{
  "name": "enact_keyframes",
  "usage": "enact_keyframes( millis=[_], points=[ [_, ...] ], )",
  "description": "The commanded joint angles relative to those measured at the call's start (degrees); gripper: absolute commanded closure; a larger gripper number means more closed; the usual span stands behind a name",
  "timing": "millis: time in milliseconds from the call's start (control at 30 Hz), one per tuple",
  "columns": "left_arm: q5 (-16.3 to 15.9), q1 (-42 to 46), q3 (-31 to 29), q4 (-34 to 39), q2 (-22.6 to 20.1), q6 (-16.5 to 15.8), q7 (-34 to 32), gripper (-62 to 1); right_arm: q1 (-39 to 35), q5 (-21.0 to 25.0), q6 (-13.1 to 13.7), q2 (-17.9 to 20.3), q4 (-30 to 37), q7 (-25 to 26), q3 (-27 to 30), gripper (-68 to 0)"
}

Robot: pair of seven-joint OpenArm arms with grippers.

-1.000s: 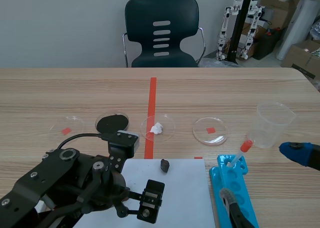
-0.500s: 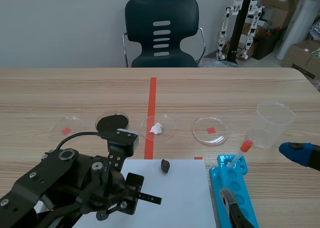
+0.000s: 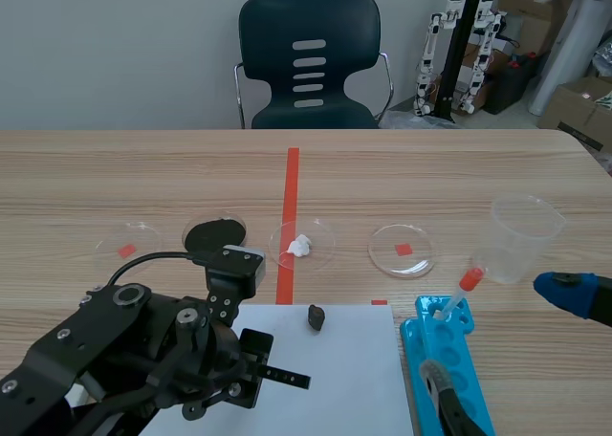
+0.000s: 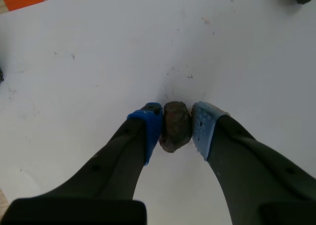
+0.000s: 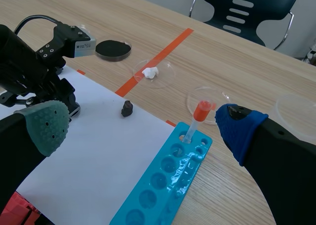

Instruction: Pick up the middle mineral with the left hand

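The left gripper (image 4: 176, 120) is clamped on a brown-grey mineral (image 4: 175, 130). Its two blue pads (image 4: 150, 122) press against opposite sides of the stone, which sits right between the fingertips, low over a white paper sheet (image 4: 98, 62). Whether the stone touches the sheet cannot be told. Ahead of this gripper and off to its right, a darker mineral (image 3: 316, 316) lies on the same sheet, well apart from the held one. The right gripper (image 5: 144, 129) has its fingers spread wide, with nothing between them. Under and just ahead of it lies a blue tube rack (image 5: 163, 195), with a red-capped tube (image 5: 197, 117) standing at the rack's far end. Beyond the sheet's far edge, ahead of the left gripper, an orange-red tape line (image 3: 289, 207) runs away across the wooden table (image 3: 143, 168). A row of clear dishes lies across it. Just to the left of the line is a dish of black powder (image 3: 241, 228), and another clear dish (image 3: 143, 233) lies further left. On the line is a dish (image 3: 321, 235) holding a white lump (image 3: 300, 246). To the right, a third dish (image 3: 387, 261) sits over a red square mark. Ahead of the right gripper stands a clear plastic cup (image 3: 524, 228). Past the table's far edge is a dark chair (image 3: 308, 58).
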Motion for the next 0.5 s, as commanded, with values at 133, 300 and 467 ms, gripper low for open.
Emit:
enact_keyframes(
  millis=[133, 300, 467],
  points=[
    [-0.81, 0.26, 0.04, 3.23, -0.68, 0.37, -1.66, -8.5, 0.02, 0.46, -0.17, 0.31, 0.61, 0.66, 0.39, -62.3],
    [-3.17, 3.26, 0.04, 10.47, -3.02, 0.35, -7.52, -8.5, 0.02, 0.46, -0.17, 0.31, 0.61, 0.66, 0.39, -62.3],
    [-3.67, 7.85, 0.04, 16.74, -6.29, 0.31, -16.28, -8.5, 0.02, 0.46, -0.17, 0.31, 0.61, 0.66, 0.39, -62.3]
  ],
)
